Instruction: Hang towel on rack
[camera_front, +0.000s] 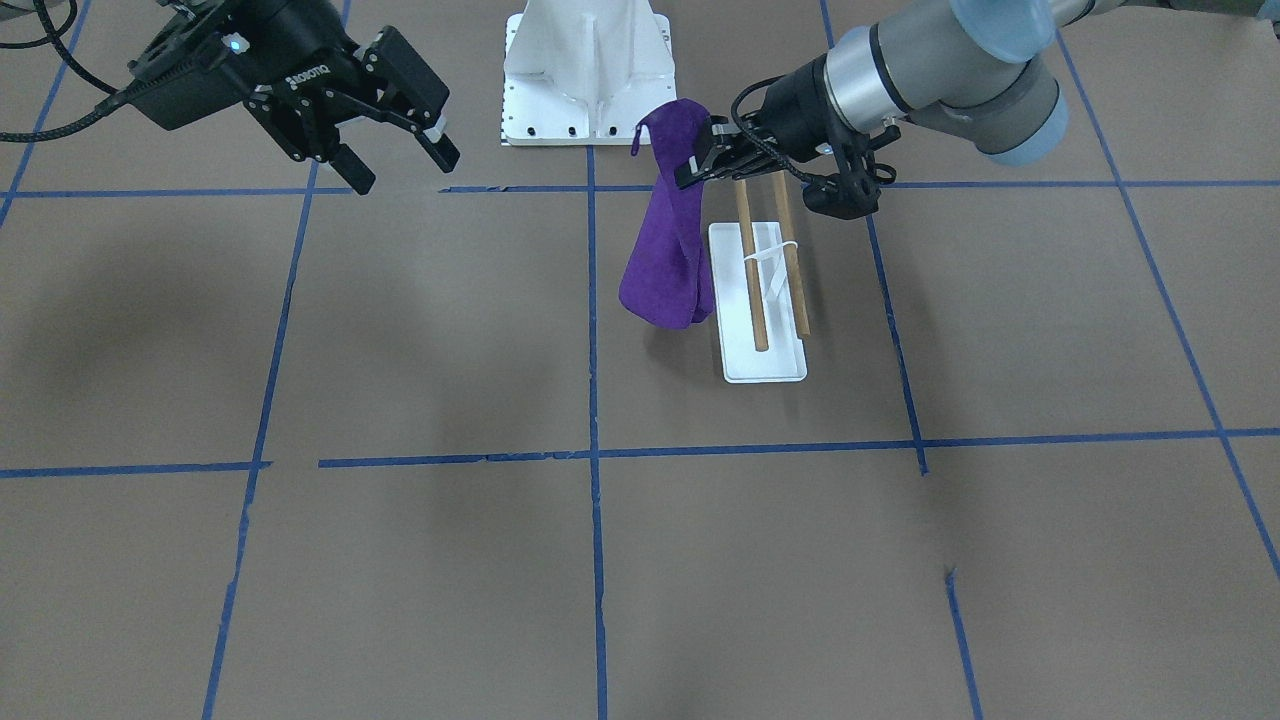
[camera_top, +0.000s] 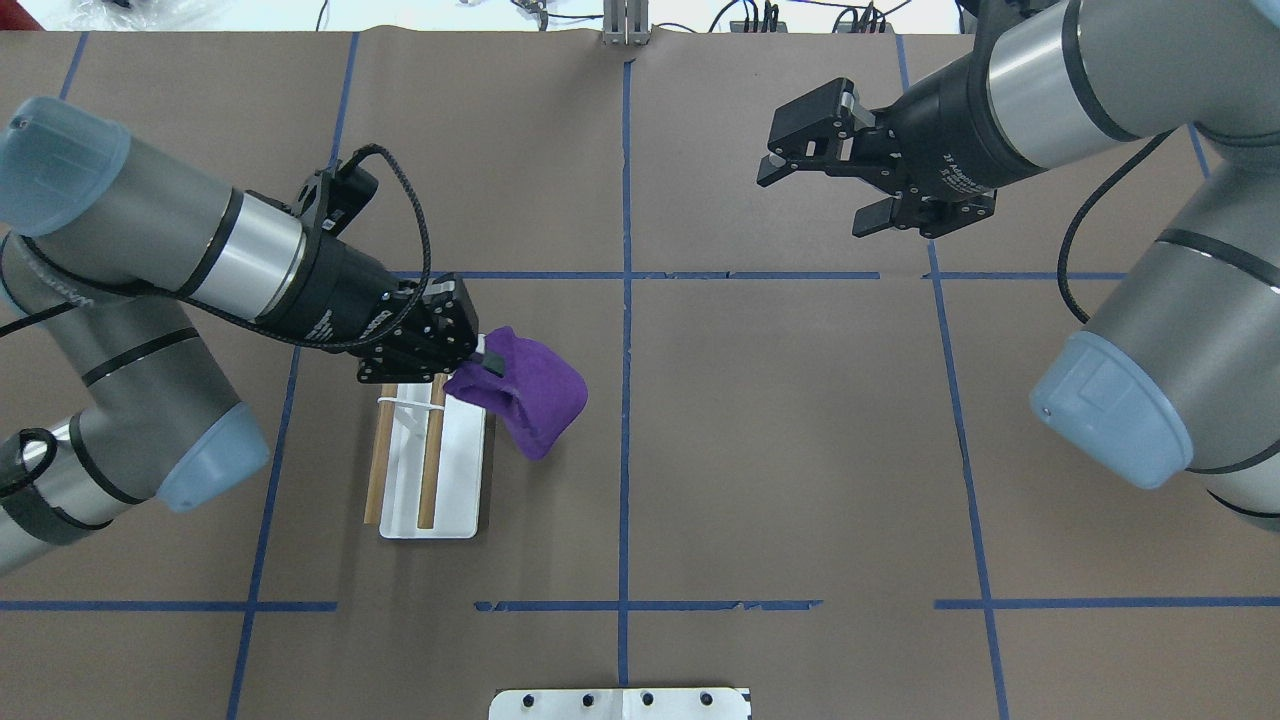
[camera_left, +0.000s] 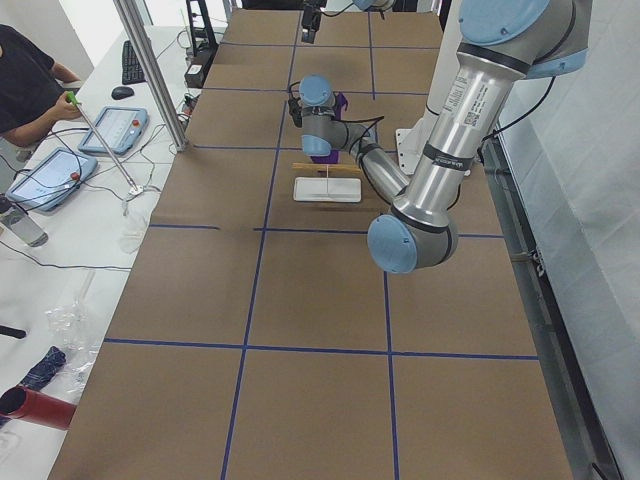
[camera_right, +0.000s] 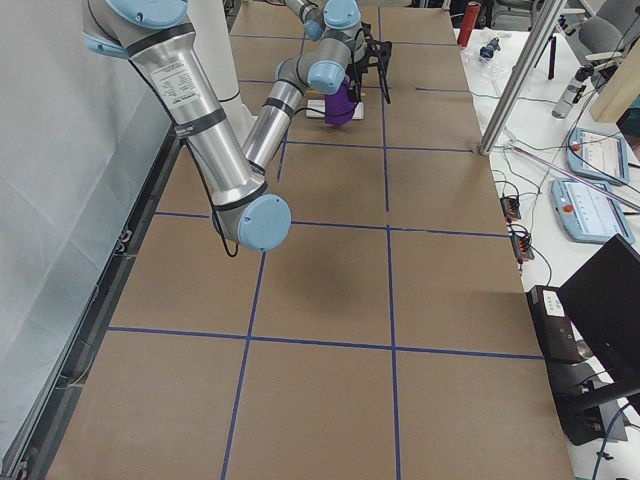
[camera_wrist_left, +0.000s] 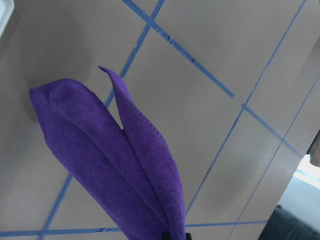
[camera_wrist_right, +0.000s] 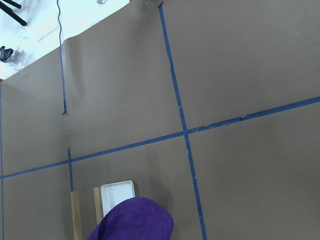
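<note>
We hold the purple towel (camera_front: 668, 250) in our left gripper (camera_front: 700, 165), whose jaws are pinched on its upper edge, so the cloth hangs down in a long doubled fold. It hangs in the air just beside the rack (camera_front: 765, 365), on the side facing the middle of the table (camera_front: 400, 350), and it is not over either of the two wooden dowels (camera_front: 750, 280). Its lower end dangles close to the edge of the rack's white base (camera_top: 460, 480); we cannot tell whether it brushes the table. The wrist view shows the fold hanging free with only brown paper and blue tape lines behind it. Our right gripper (camera_front: 405, 170) hovers well apart on the other half of the table, with its jaws spread wide and nothing between them. The large white pedestal (camera_front: 585, 70) plays no part here. We judge that the pickup is done and that we are in the carrying step, with the draping yet to come. The next move probably calls for lifting the towel high enough that its hanging end clears the near dowel, then carrying it sideways across the rack so cloth falls on both sides of a dowel. After that we would lower it and open the jaws. Since the fold is long and limp, we expect it to swing and perhaps snag the dowel ends, so a slow crossing seems wise.
</note>
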